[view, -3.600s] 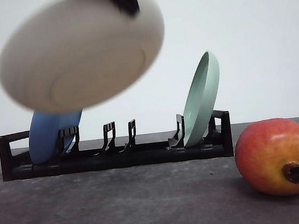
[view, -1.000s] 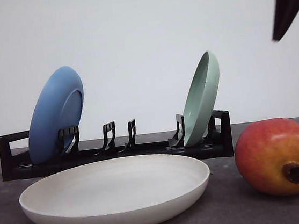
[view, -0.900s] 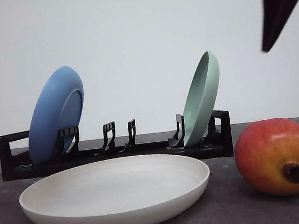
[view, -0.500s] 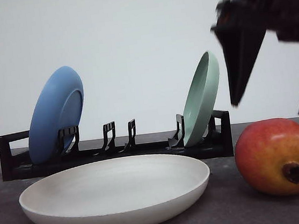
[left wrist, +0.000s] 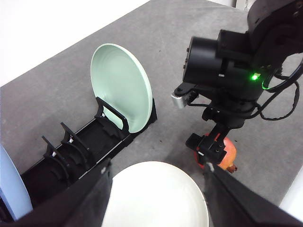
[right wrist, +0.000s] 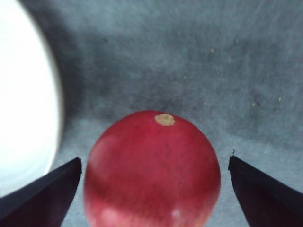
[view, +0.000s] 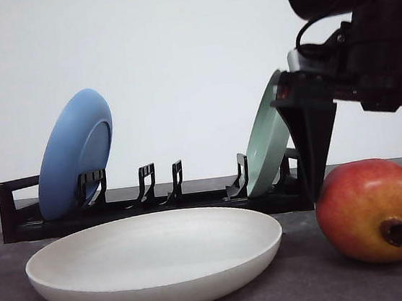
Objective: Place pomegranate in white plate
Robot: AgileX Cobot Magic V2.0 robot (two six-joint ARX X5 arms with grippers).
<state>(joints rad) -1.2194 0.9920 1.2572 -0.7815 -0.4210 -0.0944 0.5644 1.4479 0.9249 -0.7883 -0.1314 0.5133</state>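
Right gripper (view: 368,182) hangs spread over the pomegranate (view: 373,209), one finger either side, not yet touching, evidently set for a grasp. Fruit lies on the table just beside the white plate (view: 155,261) (flat, ready).

Matte white plate (view: 155,261), smooth-skinned pomegranate (view: 373,209), rough grey table (view: 303,284)

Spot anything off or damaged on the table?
Nothing stands out. The white plate sits flat and empty, the pomegranate lies whole on its side beside it, and the blue plate and green plate stand in the rack.
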